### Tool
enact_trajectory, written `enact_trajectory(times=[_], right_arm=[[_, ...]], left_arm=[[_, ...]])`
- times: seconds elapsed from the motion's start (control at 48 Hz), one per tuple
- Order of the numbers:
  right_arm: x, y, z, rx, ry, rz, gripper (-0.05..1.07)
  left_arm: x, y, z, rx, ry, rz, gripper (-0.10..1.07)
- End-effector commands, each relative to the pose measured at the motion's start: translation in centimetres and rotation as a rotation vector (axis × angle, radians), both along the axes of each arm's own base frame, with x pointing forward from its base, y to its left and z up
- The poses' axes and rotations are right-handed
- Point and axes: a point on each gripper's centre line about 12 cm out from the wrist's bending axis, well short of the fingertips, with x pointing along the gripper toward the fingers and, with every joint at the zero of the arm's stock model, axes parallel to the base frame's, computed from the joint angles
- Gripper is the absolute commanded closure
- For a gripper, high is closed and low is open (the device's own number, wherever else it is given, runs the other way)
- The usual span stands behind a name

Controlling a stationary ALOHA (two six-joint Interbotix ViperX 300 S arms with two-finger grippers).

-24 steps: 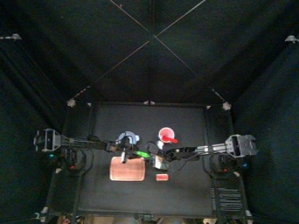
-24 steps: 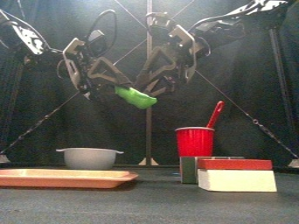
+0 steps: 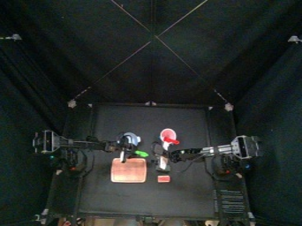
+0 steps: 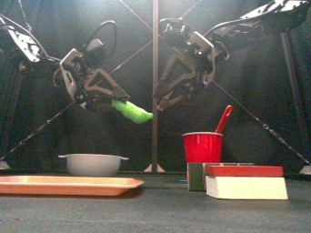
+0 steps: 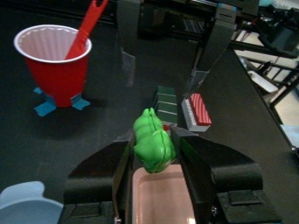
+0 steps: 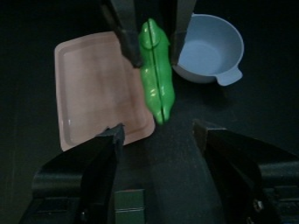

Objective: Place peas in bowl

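Note:
The peas (image 4: 133, 111) are a bright green pod held in the air, tilted. My left gripper (image 4: 119, 103) is shut on its upper end, above and to the right of the bowl (image 4: 93, 164). In the left wrist view the pod (image 5: 152, 140) sits between the jaws of my left gripper (image 5: 152, 156). My right gripper (image 4: 165, 98) hangs just right of the pod, open and empty. In the right wrist view, my right gripper (image 6: 158, 140) faces the pod (image 6: 156, 74), with the pale blue bowl (image 6: 211, 48) beside it. From above, the pod (image 3: 140, 154) lies between both arms, in front of the bowl (image 3: 129, 139).
A flat tan board (image 4: 67, 185) lies front left, below the pod (image 6: 100, 87). A red cup (image 4: 203, 147) with a red spoon stands right of the bowl. A red-and-white block (image 4: 245, 180) and a dark green block (image 4: 195, 176) sit front right.
My left gripper has carried the pod left and a little down. My right gripper now stands apart from the pod, to its right.

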Motion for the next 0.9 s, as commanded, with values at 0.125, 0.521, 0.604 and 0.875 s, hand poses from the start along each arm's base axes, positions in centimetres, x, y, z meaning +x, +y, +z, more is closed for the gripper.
enact_trajectory(times=[0.125, 0.521, 0.604, 0.875], right_arm=[[-1.2, 0.2, 0.9, 0.028, -0.025, -0.009, 0.08], [-2.1, 0.9, -0.2, 0.057, 0.008, -0.009, 0.08], [-2.1, 1.0, -0.3, 0.057, 0.009, -0.008, 0.08], [-2.1, 1.0, -0.4, 0.055, 0.014, -0.008, 0.08]], left_arm=[[-2.2, 2.4, 0.3, 0.018, -0.014, 0.094, 0.38], [-6.6, 5.0, -0.7, -0.020, -0.007, 0.283, 0.38], [-6.5, 5.0, -1.1, -0.014, 0.006, 0.282, 0.37], [-6.2, 6.1, -2.8, -0.043, 0.123, 0.350, 0.30]])
